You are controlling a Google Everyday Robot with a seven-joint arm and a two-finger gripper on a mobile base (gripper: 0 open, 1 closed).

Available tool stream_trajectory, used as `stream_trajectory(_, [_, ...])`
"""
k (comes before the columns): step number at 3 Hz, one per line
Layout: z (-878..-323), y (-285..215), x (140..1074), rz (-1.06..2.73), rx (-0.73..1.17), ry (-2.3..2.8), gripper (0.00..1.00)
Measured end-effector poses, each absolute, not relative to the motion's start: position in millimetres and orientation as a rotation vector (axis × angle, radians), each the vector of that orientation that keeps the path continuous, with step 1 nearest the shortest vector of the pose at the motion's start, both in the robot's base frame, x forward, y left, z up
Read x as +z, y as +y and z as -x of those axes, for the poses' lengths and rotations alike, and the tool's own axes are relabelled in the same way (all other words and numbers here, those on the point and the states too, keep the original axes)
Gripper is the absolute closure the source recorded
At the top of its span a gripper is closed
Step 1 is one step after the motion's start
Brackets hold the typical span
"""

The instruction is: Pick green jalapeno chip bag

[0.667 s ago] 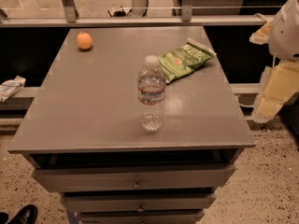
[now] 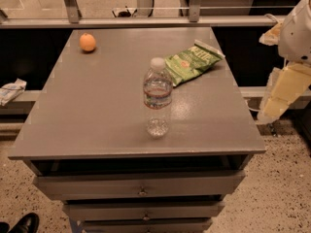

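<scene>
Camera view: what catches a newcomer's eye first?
A water bottle stands upright at the centre of the grey table, the green jalapeno chip bag lying behind it to the right. An orange sits far left; the end effector hangs beyond the right edge.

White arm [image 2: 297, 30] at the right edge of the view: smooth, rounded housing, partly cut off. The gripper [image 2: 283, 93] hangs below it at mid-height: pale cream-yellow, flat, elongated, with angular ends. A smaller cream part [image 2: 270, 35] shows left of the housing. No markings legible.
</scene>
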State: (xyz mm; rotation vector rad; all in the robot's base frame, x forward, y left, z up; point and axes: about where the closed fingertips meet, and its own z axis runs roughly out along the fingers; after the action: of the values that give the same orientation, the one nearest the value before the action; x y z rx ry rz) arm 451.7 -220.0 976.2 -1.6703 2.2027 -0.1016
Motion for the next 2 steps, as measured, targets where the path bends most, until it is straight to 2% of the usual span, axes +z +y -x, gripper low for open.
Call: stream_trajectory(2, [-588, -216, 908, 1.451, -0.026, 2.151, 0.0])
